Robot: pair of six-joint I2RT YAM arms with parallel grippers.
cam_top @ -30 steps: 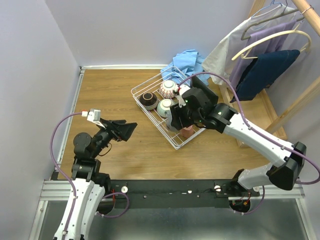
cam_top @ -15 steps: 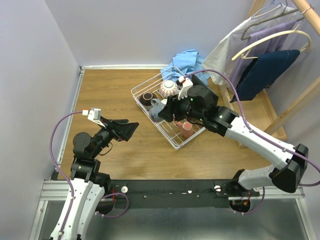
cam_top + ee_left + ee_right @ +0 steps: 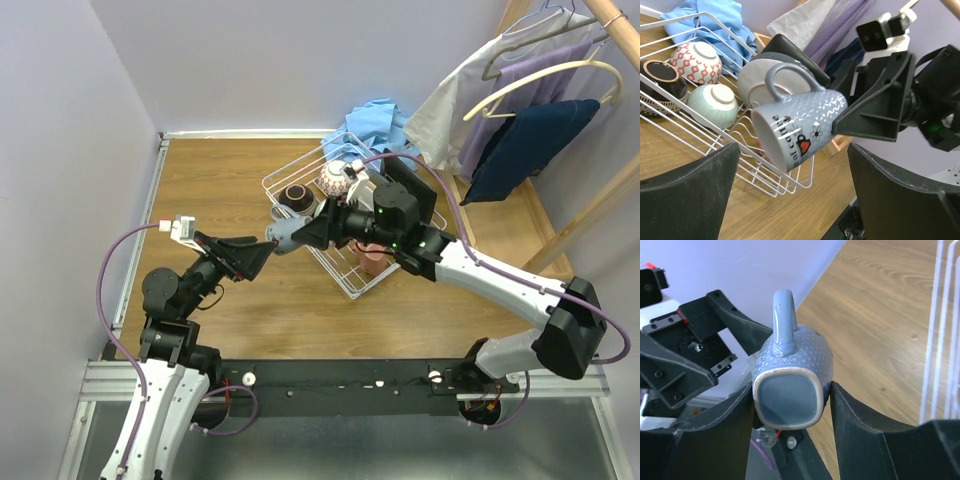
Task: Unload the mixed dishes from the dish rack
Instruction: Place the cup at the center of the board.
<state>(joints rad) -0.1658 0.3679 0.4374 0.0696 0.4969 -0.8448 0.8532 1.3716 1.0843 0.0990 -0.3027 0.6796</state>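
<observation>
My right gripper is shut on a grey-blue mug, held sideways in the air left of the white wire dish rack. In the right wrist view the gripper clamps the mug base-on, handle up. My left gripper is open at the left end of the mug. In the left wrist view the mug hangs between the spread jaws of the gripper, not touched by them. The rack holds a red patterned bowl, a dark brown bowl, a pale green bowl and an orange-red cup.
A wooden clothes rack with hung garments stands at the right. A blue cloth lies behind the dish rack. Walls close the left and far sides of the wooden table.
My right gripper has lifted the mug out of the rack and carried it left to the left gripper. The left gripper has risen slightly toward it.
</observation>
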